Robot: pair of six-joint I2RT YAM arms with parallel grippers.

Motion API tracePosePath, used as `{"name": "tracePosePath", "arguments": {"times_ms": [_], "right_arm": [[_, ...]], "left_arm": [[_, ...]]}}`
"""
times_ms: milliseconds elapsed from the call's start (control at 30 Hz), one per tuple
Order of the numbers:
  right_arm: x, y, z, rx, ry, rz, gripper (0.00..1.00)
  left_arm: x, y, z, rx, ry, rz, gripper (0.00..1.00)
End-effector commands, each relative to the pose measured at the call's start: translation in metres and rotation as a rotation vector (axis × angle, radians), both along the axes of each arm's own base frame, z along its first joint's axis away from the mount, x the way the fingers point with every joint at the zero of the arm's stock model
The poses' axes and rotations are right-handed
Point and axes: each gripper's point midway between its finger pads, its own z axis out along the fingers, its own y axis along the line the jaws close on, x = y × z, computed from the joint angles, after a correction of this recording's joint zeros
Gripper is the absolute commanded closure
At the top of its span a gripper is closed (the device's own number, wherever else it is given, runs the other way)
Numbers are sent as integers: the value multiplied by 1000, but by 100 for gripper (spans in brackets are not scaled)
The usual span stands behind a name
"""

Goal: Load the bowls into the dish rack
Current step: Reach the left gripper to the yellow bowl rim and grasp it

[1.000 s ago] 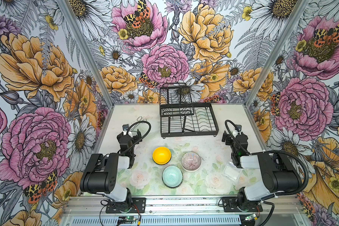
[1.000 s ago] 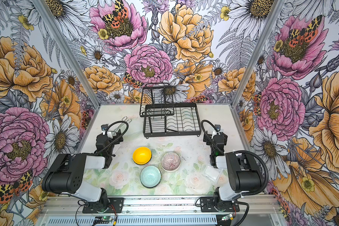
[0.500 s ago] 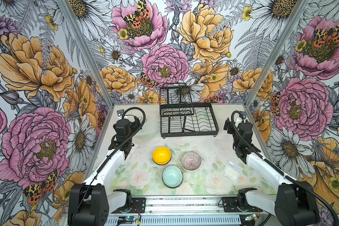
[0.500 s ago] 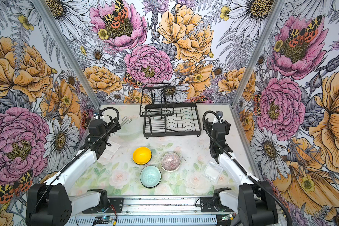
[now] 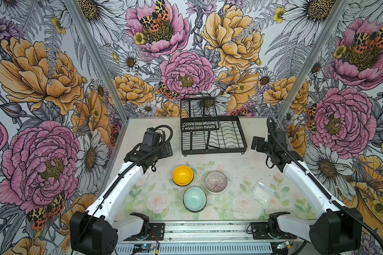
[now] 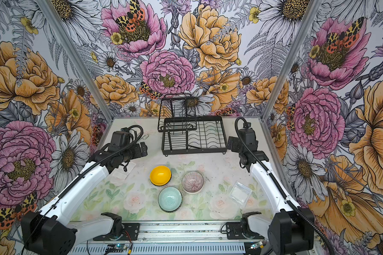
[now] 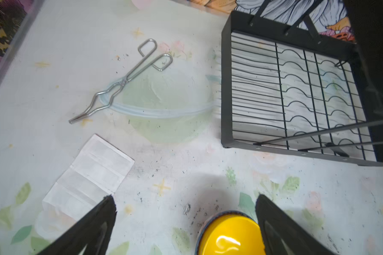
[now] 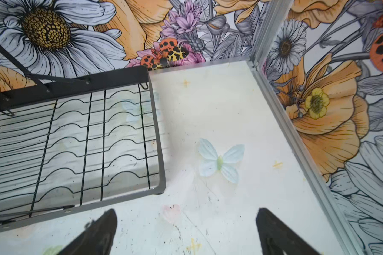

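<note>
Left wrist view: yellow bowl [image 7: 230, 236], glossy, round, dark-rimmed, sat on the table [image 7: 53, 99] just under the left gripper [image 7: 185, 198], close by one fingertip, untouched. Fingers were spread wide with nothing between them.

Both top views: pink-striped bowl [image 5: 216, 182] and pale teal bowl [image 5: 194, 198], ringed inside, clustered with the yellow one, close but apart. All lay behind both grippers, toward the robot's base. Only three bowls showed.

Dish rack [image 5: 212, 152]: black wire, rectangular tray, wavy plate slots, raised shelf at one end. It stood ahead of the left gripper to its right, and just beside the right gripper [image 8: 186, 211] on its left. The right fingers were also spread wide, empty, over bare table. The rack held nothing.

Judgement: task at its very start. No bowl was loaded, and every visible bowl was yet to be lifted and set.

Outward: thin metal tongs [image 7: 124, 81] lay ahead of the left gripper, creased white paper [image 7: 93, 172] at its left. A clear square plastic tub [image 5: 262, 193] lay behind the right gripper. The table was a pale floral print, matte, speckled with dark grit.
</note>
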Motion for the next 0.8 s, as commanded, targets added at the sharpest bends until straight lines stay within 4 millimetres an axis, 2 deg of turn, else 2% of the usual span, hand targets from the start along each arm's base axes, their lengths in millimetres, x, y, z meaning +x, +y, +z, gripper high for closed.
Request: {"name": "tracePosePath", "arguments": {"times_ms": [0,167,333,600,767], "right_arm": [[-14,13,-7,75,78,34,0],[-18,14,-22,89,113,30,1],[-17,16,-33,109,145,21,1],[-18,19,-32,120,151,41,0],[-22,15,-45,116,235,7,0]], "left_arm": [[-31,-18,-24,-82,149,-39,1],[-55,-35,-53,-160,262,-91,1],[-65,-42,-64,-185,305,-117,8],[-74,-53,-89,-182,409,-160,43],[-76,-53,-97,-164,431,-164,52]]}}
